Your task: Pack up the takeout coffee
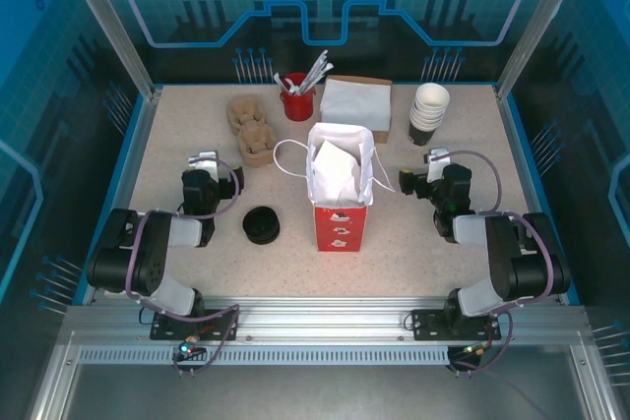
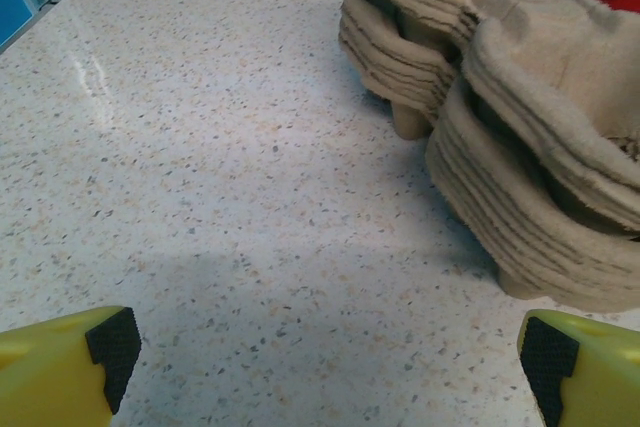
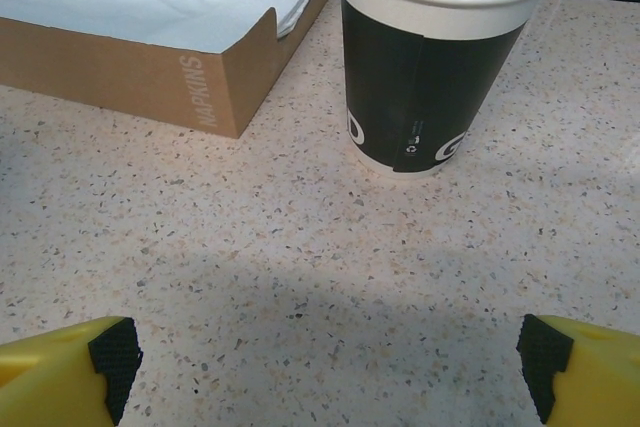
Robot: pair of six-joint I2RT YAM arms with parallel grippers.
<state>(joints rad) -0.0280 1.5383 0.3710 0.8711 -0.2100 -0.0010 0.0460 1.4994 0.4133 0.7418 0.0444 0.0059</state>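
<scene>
While the left gripper (image 2: 328, 352) and right gripper (image 3: 328, 357) both sit wide open, the stacked dark-walled paper cups (image 3: 430, 67) look light and crushable, so I'd pinch mid-wall gently.

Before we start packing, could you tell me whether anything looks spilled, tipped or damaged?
Nothing stands out: the red paper bag, paper cup stack and pulp cup carriers sit upright, and no spill shows.
</scene>
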